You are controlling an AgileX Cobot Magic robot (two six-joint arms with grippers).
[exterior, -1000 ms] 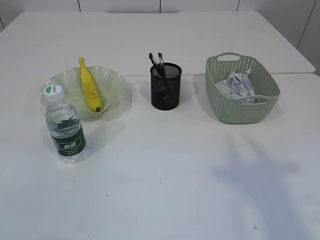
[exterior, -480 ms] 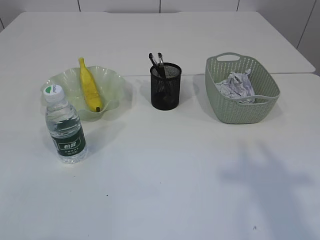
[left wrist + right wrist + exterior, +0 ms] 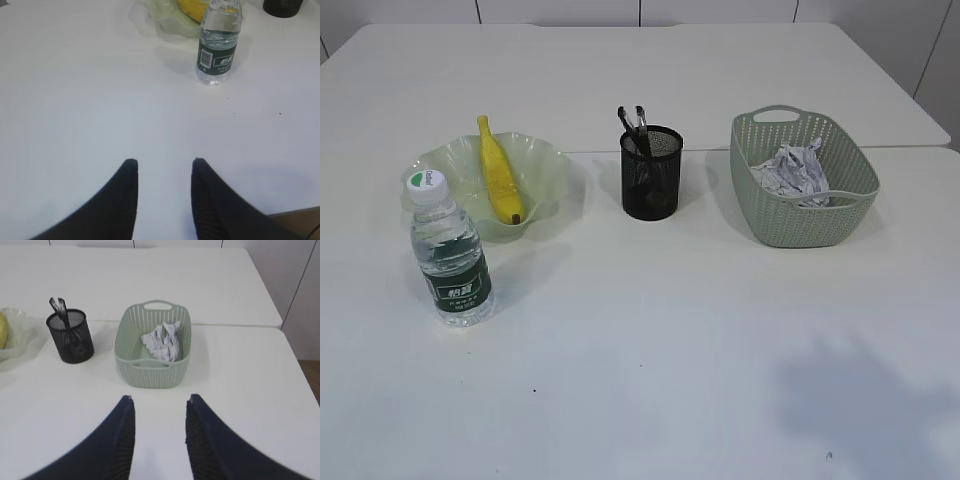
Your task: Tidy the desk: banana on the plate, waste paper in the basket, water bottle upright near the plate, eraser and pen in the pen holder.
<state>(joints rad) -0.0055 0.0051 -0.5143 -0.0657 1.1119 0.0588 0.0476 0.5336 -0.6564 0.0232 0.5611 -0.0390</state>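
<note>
Only thing shifted since a second ago: that soft arm shadow at the lower right of the exterior view, slid lower and toward the corner. Everything else sat put.

Banana (image 3: pixel 498 173) lying in the green plate (image 3: pixel 545 165), left of centre in the exterior view. Water bottle (image 3: pixel 449 251) upright just in front of the plate, toward the lower left, cap on, green label facing out. Black mesh pen holder (image 3: pixel 652 173) dead centre, with two pens (image 3: pixel 633 127) poking out of the top rim; eraser not visible, can't tell if it's inside. Crumpled waste paper (image 3: pixel 798 172) down in the green basket (image 3: pixel 770 215), right of centre. White table (image 3: pixel 650 340) bare in the foreground, nothing blocking any of the items.

Left gripper (image 3: pixel 162 162) at the bottom of the left wrist view, fingers parted partway, nothing between them, bottle well off at the upper right. Right gripper (image 3: pixel 158 400) at the bottom of the right wrist view, same partway gap, holding nothing, basket straight ahead above it.
</note>
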